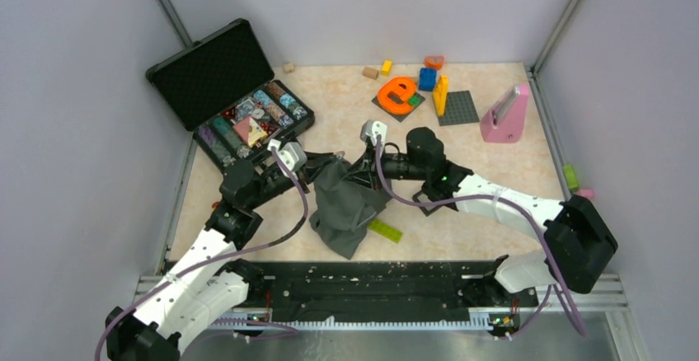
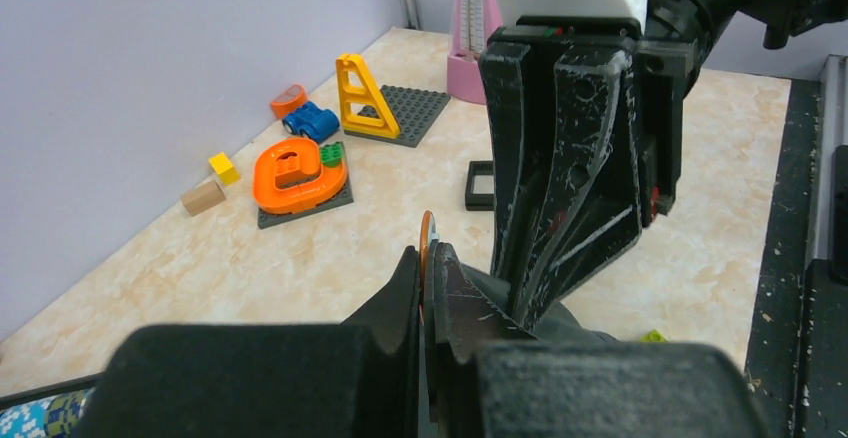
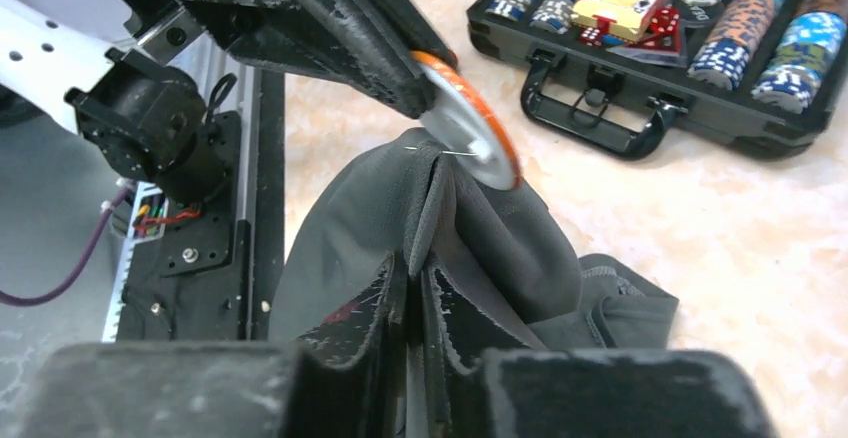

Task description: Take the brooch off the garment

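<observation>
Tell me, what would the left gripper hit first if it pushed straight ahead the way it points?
Most likely the right gripper, which stands directly ahead of the left gripper and the brooch it pinches; depth is hard to judge.

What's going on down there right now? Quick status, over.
Left tool shut on brooch. Right tool shut on garment, just below. Brooch apparently not yet unpinned. Nothing blocking.
</observation>
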Robot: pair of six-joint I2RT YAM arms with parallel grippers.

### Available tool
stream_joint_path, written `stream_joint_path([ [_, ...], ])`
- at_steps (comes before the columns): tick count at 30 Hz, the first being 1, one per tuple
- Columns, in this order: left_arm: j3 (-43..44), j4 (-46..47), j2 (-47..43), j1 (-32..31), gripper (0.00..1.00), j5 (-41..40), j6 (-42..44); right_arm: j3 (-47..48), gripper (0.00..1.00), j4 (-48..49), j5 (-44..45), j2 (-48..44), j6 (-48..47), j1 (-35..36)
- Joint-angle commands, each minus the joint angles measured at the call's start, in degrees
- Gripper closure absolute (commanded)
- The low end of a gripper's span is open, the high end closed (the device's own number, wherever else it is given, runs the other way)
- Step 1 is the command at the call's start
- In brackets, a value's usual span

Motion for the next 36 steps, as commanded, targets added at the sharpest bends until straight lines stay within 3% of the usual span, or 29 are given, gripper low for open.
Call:
stream_joint_path([
  [1,-0.08,5.54,0.38,-0.11,1.00,-3.20,-0.06,3.71,1.00,4.20,-3.98,1.80,2.37,1.70],
  [8,-0.83,8.53,3.25,-0.10,1.00,-8.76,0.27,2.48,1.00,5.91,-5.62,1.81,3.66,4.54],
  [11,-0.85,10.28,3.66,-0.10,1.00,-14.87,-2.08,1.78,1.00,5.31,-4.65,1.70,3.79,4.56],
  [17,1.90,3.92,-0.31,0.10,1.00,-27.86,-5.64,3.56,1.00,0.34,7.18,1.98,1.25,3.72],
  [21,2.43,0.06,-3.72,0.70,1.00,-34.38,-13.10,9.44,1.00,-0.63,8.41,4.67,2.25,-0.14],
  [28,2.51,-3.49,-5.76,2.13,1.00,-35.33,-19.24,28.81,1.00,-8.89,10.32,11.46,1.48,-5.53],
  [32,2.62,-4.66,-5.67,2.84,1.00,-35.14,-21.98,34.44,1.00,-12.29,12.14,13.68,0.40,-5.64],
  [33,2.62,-4.77,-5.70,3.08,1.00,-34.89,-22.79,34.74,0.86,-12.65,12.73,13.87,0.94,-5.59],
  [35,2.87,-5.21,-5.79,3.42,1.00,-34.09,-25.01,33.94,0.40,-13.24,14.81,13.72,3.43,-5.62],
  [36,3.06,-5.62,-5.76,3.59,1.00,-33.30,-26.32,32.48,0.25,-12.56,15.86,12.99,6.05,-5.67],
])
